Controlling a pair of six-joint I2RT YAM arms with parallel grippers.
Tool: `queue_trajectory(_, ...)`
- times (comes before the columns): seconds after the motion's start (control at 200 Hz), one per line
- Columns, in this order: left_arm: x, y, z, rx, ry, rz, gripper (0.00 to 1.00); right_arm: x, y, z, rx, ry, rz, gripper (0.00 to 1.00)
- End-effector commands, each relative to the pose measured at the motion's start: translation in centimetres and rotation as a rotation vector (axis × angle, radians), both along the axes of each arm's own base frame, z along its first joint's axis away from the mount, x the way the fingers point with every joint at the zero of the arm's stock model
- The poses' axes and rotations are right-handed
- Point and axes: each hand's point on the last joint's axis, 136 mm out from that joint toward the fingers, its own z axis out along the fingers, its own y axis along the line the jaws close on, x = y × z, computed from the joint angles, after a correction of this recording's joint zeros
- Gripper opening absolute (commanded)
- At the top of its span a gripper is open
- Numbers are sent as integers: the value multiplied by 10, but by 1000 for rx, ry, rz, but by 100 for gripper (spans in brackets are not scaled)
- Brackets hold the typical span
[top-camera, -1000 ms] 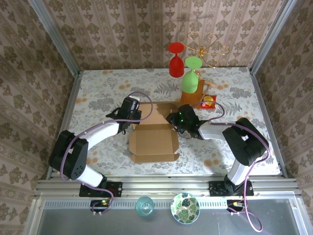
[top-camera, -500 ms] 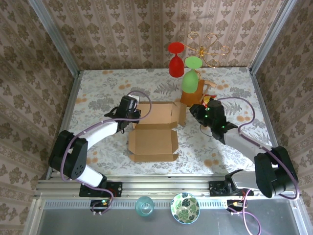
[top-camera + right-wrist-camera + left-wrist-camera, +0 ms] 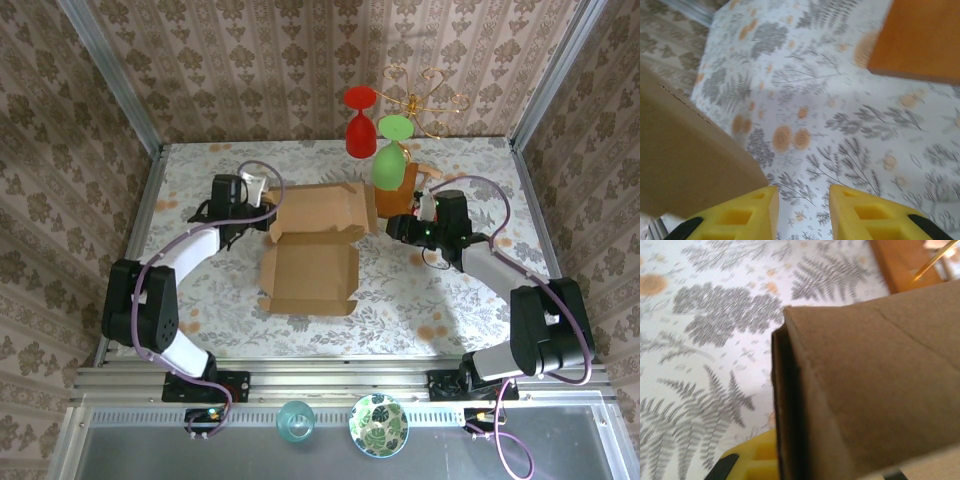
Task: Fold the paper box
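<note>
At the middle of the patterned table (image 3: 200, 180), the paper box (image 3: 312, 272) is found partly formed: its broad base panel is laid flat toward the arms, while the rear panel is raised and tilted behind it, with a narrow flap turned up at the rear right corner. The left gripper (image 3: 262, 212) is placed at the rear left corner of the box. In the left wrist view the cardboard edge is seen running right beside one yellow finger (image 3: 747, 465), with the other finger hidden behind the sheet, so whether the panel is actually clamped cannot be told. The right gripper (image 3: 393, 228) is held just beside the rear right corner, between the box and the wooden stand (image 3: 392, 197). Its two yellow fingers are spread apart with nothing but tablecloth between them, and the cardboard is seen just to the left of them, apart from both. The task is judged to be somewhere short of halfway. A tray shape is suggested, yet the side walls are not seen locked, no tabs are seen seated in slots, and the lid is not brought over. The side flaps must yet be tucked, the walls squared and the top closed before the fold can be called complete.
</note>
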Motion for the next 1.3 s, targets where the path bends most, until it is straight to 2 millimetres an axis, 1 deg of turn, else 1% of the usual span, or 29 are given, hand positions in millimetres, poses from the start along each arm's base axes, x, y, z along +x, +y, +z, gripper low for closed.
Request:
queue_trajectory(0.0,-8,-21,19,-87,7,-157,0,1,17,40,-5,-161,160,34)
queue_trajectory(0.125,-7,-23,18,-93,23,-184,0,-2,30,65,38,-211,240,35)
queue_trajectory(0.245,-6,-24,18,-99,33,-195,0,-5,34,75,39,-214,266,36)
queue_trajectory(0.26,-6,-25,17,-98,36,-197,0,-8,34,86,41,-239,269,36)
queue_trajectory(0.285,-5,-25,17,-97,39,-198,0,-9,34,92,43,-252,273,36)
queue_trajectory(0.385,-3,-25,18,-93,47,-205,0,-16,37,102,36,-257,300,36)
queue_trajectory(0.635,2,-24,19,-86,65,-206,0,-38,35,103,8,-242,316,36)
queue_trajectory(0.65,-1,-27,21,-103,69,-227,0,-39,35,102,8,-240,318,36)
queue_trajectory(0.71,-1,-28,22,-112,68,-235,0,-41,35,100,4,-231,324,36)
queue_trajectory(0.825,-3,-31,21,-126,76,-251,0,-37,41,97,10,-222,339,37)
queue_trajectory(0.915,-3,-31,20,-125,81,-252,0,-33,48,103,16,-232,358,37)
queue_trajectory(1.005,-3,-31,21,-125,85,-251,0,-34,56,110,7,-246,383,38)
queue_trajectory(1.295,-3,-32,22,-123,87,-247,0,-35,68,103,-33,-237,401,39)
